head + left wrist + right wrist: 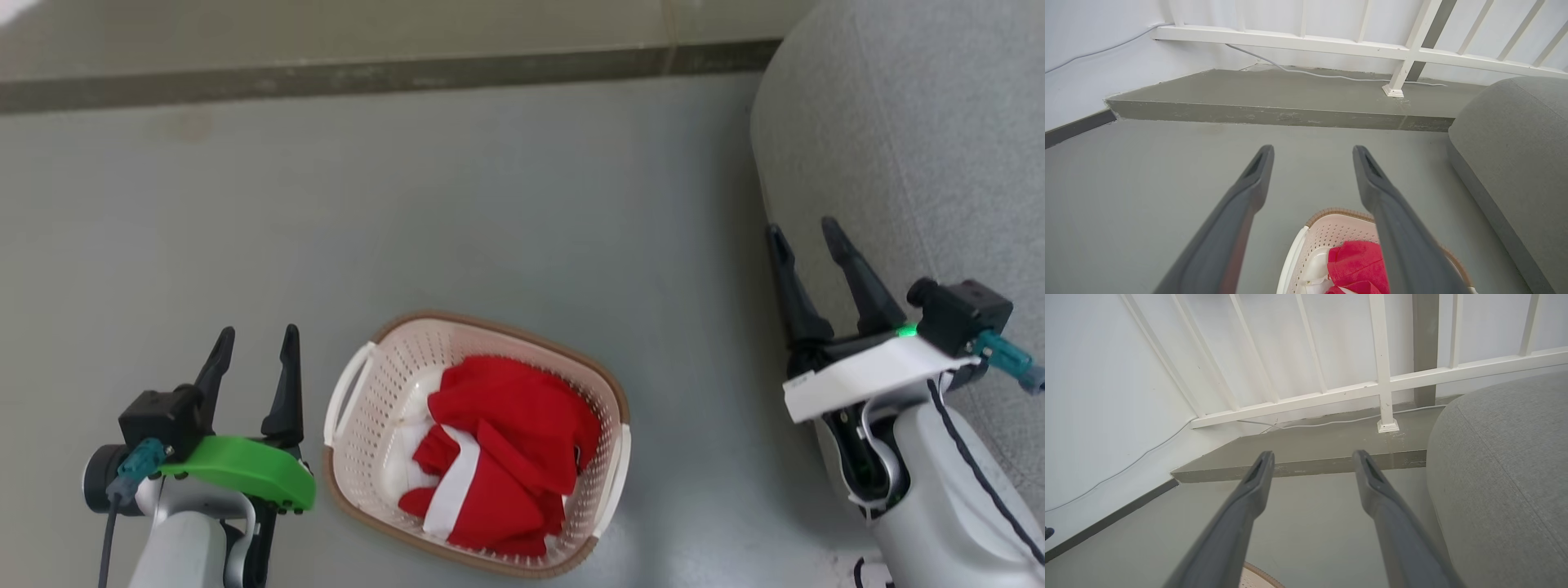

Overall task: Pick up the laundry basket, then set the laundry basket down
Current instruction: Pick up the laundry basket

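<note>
Laundry basket (384, 384) down on the grey floor (490, 204), upright, a red and white cloth (506, 441) bunched inside. Left gripper (258, 335) just left of the basket, near its white left handle (347, 392) yet apart from it, fingers spread wide with nothing between them. Right gripper (802, 229) well off to the right of the basket and further forward, fingers likewise parted and empty, overlapping a grey cushion (898, 122) to the basket's right. Beyond the basket, a low step (367, 75) carrying a white railing (1331, 44). From the left wrist, one end of the basket just under the spread fingers, brown rim partly hidden by one
</note>
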